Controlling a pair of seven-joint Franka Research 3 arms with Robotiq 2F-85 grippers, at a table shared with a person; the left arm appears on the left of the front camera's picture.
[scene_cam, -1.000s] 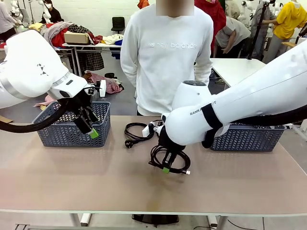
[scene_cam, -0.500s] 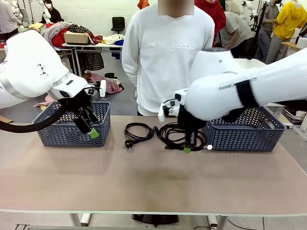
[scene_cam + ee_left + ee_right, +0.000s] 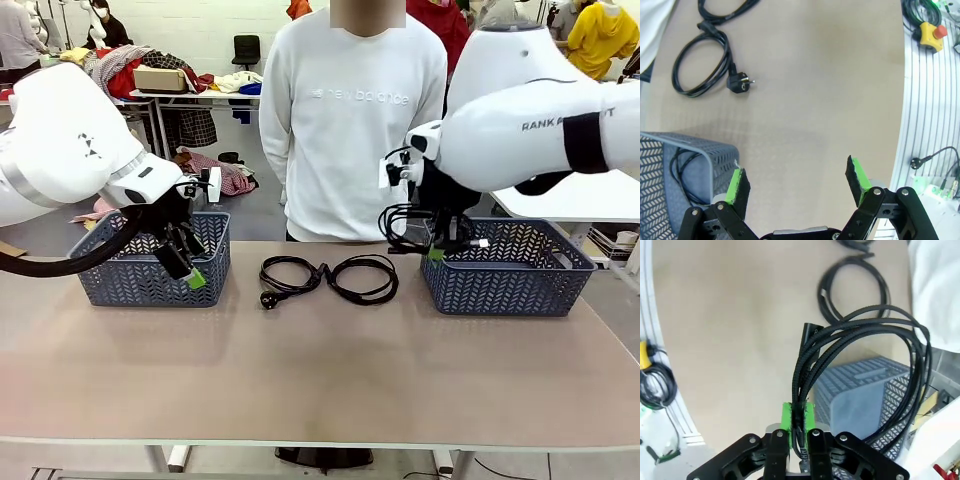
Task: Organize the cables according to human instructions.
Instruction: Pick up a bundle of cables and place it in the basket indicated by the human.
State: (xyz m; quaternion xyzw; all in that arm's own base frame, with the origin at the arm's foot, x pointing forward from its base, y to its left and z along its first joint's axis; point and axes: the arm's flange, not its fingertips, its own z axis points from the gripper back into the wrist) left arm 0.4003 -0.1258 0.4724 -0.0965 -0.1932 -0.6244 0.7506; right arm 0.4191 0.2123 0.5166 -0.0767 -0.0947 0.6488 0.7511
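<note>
Right gripper (image 3: 436, 252) is raised off the tan surface (image 3: 300, 380), at the left rim of the right grey plastic lattice basket (image 3: 500, 290). Its jaws are pinched narrow on a coiled black braided cable (image 3: 405, 225). In the right wrist view the green pads (image 3: 786, 415) squeeze several strands bundled together. The rest of the coil hangs by the basket's left corner, clear of the surface. Left gripper (image 3: 195, 278) hovers just in front of the right end of the left grey plastic lattice basket (image 3: 140, 285), jaws spread wide with nothing between them. Two cords lie flat on the surface between the baskets. A black cable loop with a round plug end (image 3: 290, 272) is on the left, its plug toward the robot. A plain black cable loop (image 3: 350, 294) sits just to its right, and the two appear to touch where they meet. The left wrist view shows a thin black cord (image 3: 674, 167) lying inside the left basket near its corner. A person in a white sweatshirt (image 3: 350, 120) stands at the far edge of the surface.
</note>
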